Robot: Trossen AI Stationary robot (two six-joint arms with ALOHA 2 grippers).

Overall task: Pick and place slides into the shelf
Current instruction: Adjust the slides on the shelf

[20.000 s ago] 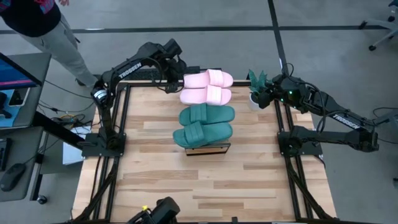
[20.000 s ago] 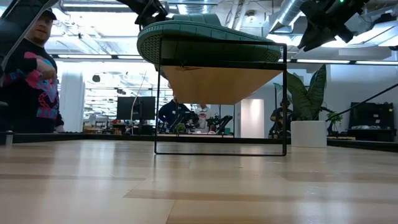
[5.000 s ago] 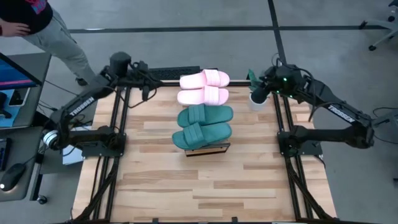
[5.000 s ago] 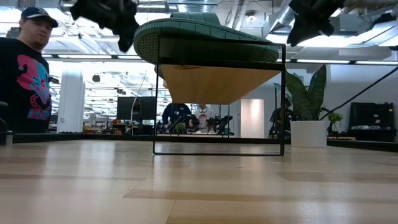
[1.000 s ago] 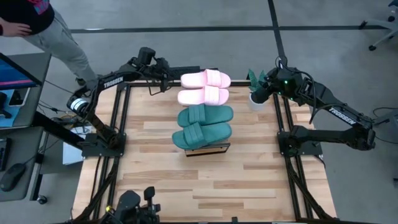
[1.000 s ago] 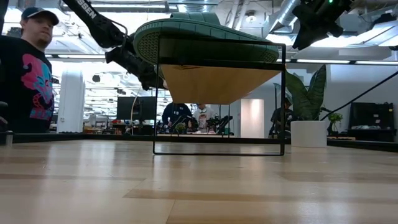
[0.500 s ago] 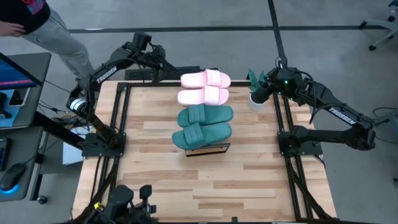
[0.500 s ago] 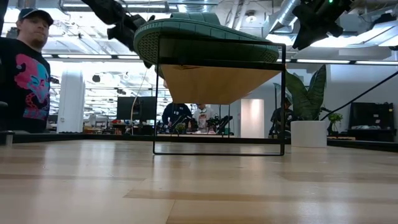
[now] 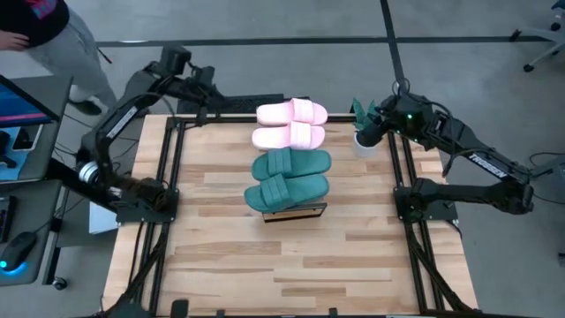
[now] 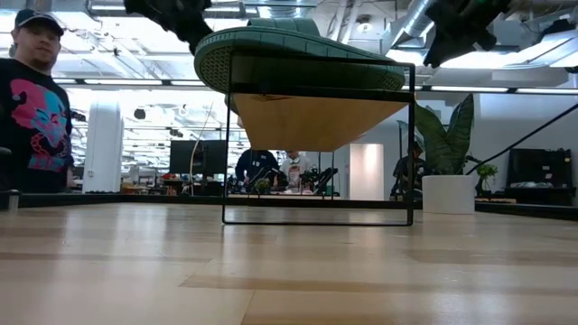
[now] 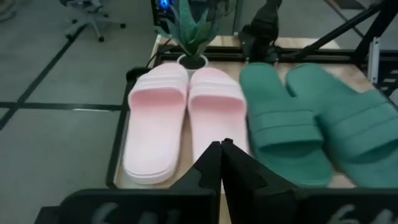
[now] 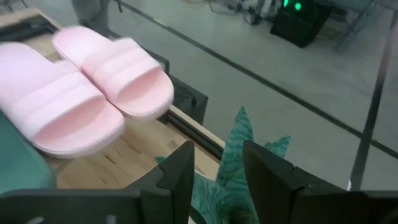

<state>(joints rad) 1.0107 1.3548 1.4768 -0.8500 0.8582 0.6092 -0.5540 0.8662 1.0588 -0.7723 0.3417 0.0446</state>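
Observation:
Two pink slides [image 9: 291, 124] and two teal slides [image 9: 290, 177] lie side by side, soles down, on the shelf [image 9: 297, 212]. The pink pair is at its far end and the teal pair at its near end. In the left wrist view the pink slides [image 11: 186, 118] and teal slides [image 11: 311, 118] show ahead of my left gripper [image 11: 221, 152]. That gripper is shut on nothing and hangs high off the table's far left corner [image 9: 207, 94], clear of the pink pair. My right gripper [image 12: 217, 165] stands open above the far right corner [image 9: 364, 132], touching nothing.
A potted plant [image 9: 364, 119] stands at the table's far right edge, right under my right gripper. In the low view the shelf's black frame [image 10: 318, 221] stands mid-table, with a teal slide [image 10: 289, 50] on top. A person [image 10: 36, 99] stands beyond the far left corner.
My left gripper, still shut, has risen and drawn back from beside the pink slides toward the table's far left corner. The slides have not moved.

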